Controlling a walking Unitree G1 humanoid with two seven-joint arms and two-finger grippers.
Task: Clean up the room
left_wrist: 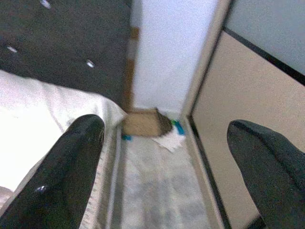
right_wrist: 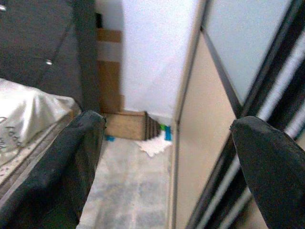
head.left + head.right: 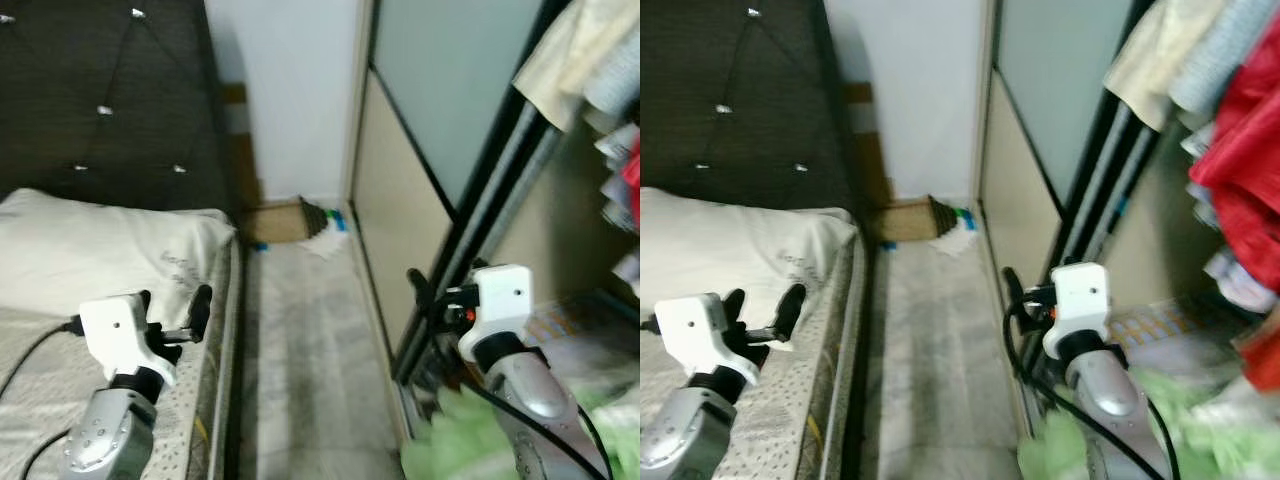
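Hovering – left gripper (image 3: 172,318) over bed, fingers apart, right gripper (image 2: 167,143) beside wardrobe, fingers likewise

I get even, soft indoor light with no hard glare. The white wall (image 3: 300,100) is the brightest patch, slightly washed out. The headboard (image 3: 100,90) goes dark, and a shadow runs along the bed edge (image 3: 235,380). Everything looks a bit soft; the clothes (image 3: 1230,150) and the green heap (image 3: 470,440) at my lower right are smeared. In my wrist views the fingers (image 1: 57,186) are blurred.
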